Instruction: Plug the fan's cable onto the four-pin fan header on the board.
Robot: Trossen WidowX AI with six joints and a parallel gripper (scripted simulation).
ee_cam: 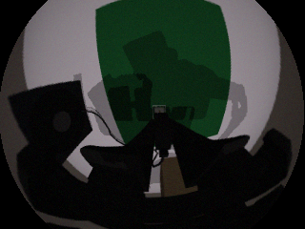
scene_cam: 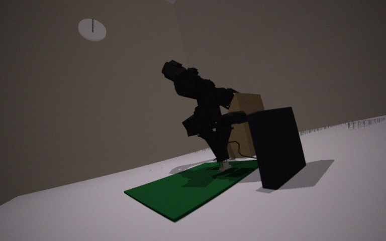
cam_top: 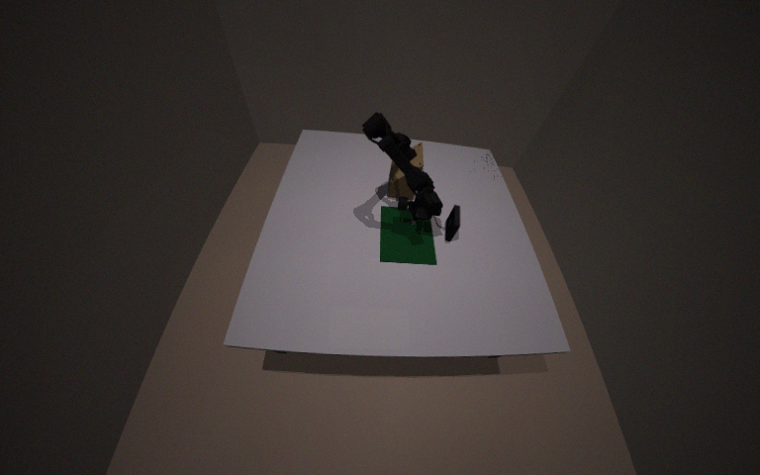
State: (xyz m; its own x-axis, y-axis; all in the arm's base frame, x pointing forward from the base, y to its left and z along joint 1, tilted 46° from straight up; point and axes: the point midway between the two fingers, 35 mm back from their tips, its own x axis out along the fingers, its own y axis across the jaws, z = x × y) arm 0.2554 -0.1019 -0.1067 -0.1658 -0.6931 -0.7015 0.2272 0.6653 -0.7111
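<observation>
The green board [cam_top: 406, 248] [scene_cam: 159, 199] [ee_cam: 162, 19] lies flat on the table. The pale fan header [scene_cam: 225, 165] [ee_cam: 159, 109] stands on it, with thin pins showing in the exterior view. My gripper [scene_cam: 223, 159] [ee_cam: 161, 121] points down right over the header, its fingers shut on the cable's plug. The plug is dark and mostly hidden by the fingers; I cannot tell how deep it sits on the pins. The thin dark cable [scene_cam: 238, 146] [ee_cam: 109, 130] runs from the fingers to the black fan [cam_top: 452, 224] [scene_cam: 277, 147] [ee_cam: 48, 110], which stands upright beside the board.
A tan wooden block [cam_top: 418, 152] [scene_cam: 248, 102] [ee_cam: 172, 176] stands behind the board, close to the arm. The fan is a tall obstacle beside the gripper. The arm's shadow falls over the board and header. The white table [cam_top: 319, 291] [scene_cam: 71, 210] surrounds the board.
</observation>
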